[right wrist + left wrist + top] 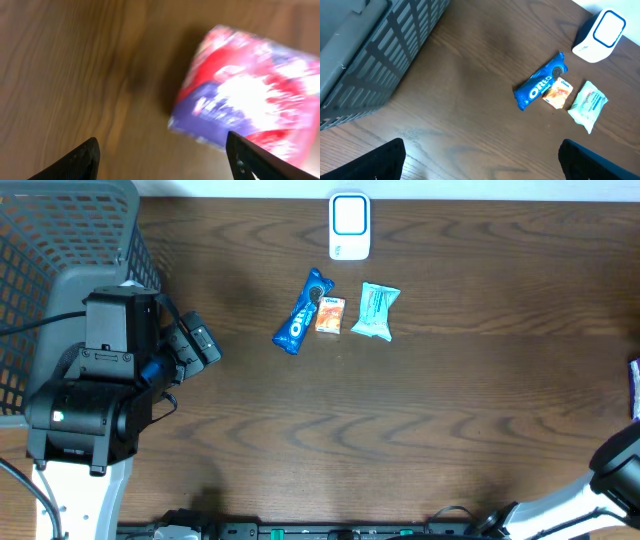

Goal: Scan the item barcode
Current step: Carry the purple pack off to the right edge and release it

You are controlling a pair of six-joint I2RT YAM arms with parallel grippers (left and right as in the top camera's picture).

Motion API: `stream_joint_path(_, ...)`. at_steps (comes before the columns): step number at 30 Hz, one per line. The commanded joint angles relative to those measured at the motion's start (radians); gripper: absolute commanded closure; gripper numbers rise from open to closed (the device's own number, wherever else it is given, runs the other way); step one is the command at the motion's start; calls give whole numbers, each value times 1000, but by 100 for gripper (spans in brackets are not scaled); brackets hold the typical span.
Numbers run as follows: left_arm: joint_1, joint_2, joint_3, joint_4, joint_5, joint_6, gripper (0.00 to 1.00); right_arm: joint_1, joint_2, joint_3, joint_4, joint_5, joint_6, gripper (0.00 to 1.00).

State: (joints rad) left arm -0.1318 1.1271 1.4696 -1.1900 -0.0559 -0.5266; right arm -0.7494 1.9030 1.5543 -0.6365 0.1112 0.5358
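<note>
The left tool stands wide open and empty beside the basket, and the right tool, also open and empty, hovers over a red packet lying at the counter's far right.

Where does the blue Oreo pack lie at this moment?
In the overhead view, the Oreo pack lies mid-table, just left of the orange packet, below the white scanner.

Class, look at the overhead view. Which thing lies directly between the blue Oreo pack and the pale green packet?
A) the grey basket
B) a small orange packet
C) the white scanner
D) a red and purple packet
B: the small orange packet sits in the row between the Oreo pack on one side and the pale green packet on the other.
</note>
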Motion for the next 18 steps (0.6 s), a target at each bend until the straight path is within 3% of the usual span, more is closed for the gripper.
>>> stream_joint_path(1, 5, 3, 7, -3, -12, 2, 2, 24, 18, -12, -37, -54, -40, 24)
stream_joint_path(3, 5, 3, 7, -3, -12, 2, 2, 27, 18, -12, -65, -8, -40, 25)
stream_joint_path(5, 5, 3, 7, -3, -12, 2, 2, 22, 18, -12, -95, 32, -40, 34)
stream_joint_path(6, 5, 3, 7, -3, -12, 2, 2, 16, 17, -12, -106, 42, -40, 43)
stream_joint_path(9, 5, 3, 7, -3, -12, 2, 2, -4, 2, -12, -142, 45, -40, 88)
stream_joint_path(10, 5, 3, 7, -3, -12, 2, 2, -14, -14, -12, -152, 56, -37, 94)
stream_joint_path(18, 5, 3, 7, -3, -12, 3, 2, -57, -112, -12, -278, 269, 121, 99)
